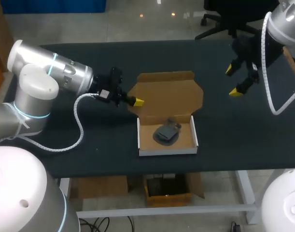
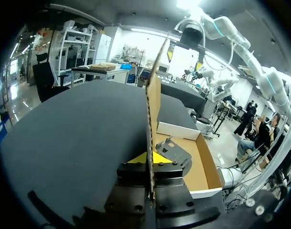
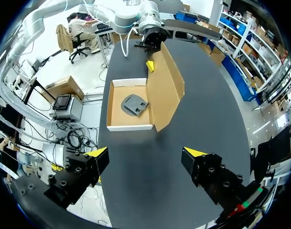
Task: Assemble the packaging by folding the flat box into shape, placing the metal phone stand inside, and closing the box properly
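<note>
Black table (image 1: 89,63) carries the box (image 1: 167,152) near its front edge's middle, phone stand (image 1: 166,133) inside. Left fingers (image 1: 137,102) pinch its raised lid (image 1: 166,94); right fingers (image 1: 235,92) hang spread toward the far right corner.

Table (image 1: 224,130): dark matte top, spans the whole view L to R. One item directly on it: cardboard box (image 1: 167,151), approx mid-table, nearer the front edge. Tray base sits flat on the top, white outer walls, brown inside. Lid (image 1: 166,94) on far side, open, angled up off the table.
</note>
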`<state>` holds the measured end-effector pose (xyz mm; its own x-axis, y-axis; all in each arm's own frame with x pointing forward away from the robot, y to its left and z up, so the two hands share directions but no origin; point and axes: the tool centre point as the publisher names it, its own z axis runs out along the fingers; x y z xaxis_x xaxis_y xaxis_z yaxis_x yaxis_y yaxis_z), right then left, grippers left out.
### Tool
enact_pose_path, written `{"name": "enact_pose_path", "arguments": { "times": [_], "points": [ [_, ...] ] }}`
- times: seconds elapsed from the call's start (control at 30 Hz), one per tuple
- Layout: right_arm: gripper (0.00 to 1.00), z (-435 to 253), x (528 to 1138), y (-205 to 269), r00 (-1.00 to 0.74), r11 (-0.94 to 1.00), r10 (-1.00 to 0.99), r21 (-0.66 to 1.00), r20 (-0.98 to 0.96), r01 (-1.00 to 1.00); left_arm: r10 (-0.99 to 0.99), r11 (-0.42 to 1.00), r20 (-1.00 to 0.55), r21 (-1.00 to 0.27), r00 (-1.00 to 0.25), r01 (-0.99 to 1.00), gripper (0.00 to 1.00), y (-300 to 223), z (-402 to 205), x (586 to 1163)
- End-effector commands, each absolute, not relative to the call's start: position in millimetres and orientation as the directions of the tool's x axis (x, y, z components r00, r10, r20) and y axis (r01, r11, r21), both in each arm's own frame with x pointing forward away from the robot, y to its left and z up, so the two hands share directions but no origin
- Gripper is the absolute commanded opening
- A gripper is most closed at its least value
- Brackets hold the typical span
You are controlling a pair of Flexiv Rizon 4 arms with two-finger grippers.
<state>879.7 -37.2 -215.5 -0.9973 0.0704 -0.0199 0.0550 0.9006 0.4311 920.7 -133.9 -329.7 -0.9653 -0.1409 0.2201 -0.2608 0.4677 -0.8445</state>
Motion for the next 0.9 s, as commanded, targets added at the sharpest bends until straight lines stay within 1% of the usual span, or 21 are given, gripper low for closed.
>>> {"name": "enact_pose_path", "arguments": {
  "times": [0.03, 0.6, 0.9],
  "points": [
    [1.0, -212.1, 882.2, -34.1, -0.998, 0.903, 0.063, 0.426, -0.014, 0.051, -0.169, 0.462, 0.172, -0.856, -0.97, -0.233, 0.0, -130.7, -330.8, 911.1],
    [1.0, -210.7, 881.8, -28.9, -0.998, 0.905, 0.055, 0.423, -0.016, 0.042, -0.094, 0.503, 0.061, -0.858, -0.994, -0.1, 0.0, -138.4, -323.3, 912.5],
    [1.0, -209.7, 882.8, -26.7, -0.999, 0.906, 0.051, 0.421, -0.015, 0.04, -0.07, 0.503, 0.033, -0.862, -0.997, -0.064, 0.0, -138.1, -322.4, 917.7]
  ]
}}
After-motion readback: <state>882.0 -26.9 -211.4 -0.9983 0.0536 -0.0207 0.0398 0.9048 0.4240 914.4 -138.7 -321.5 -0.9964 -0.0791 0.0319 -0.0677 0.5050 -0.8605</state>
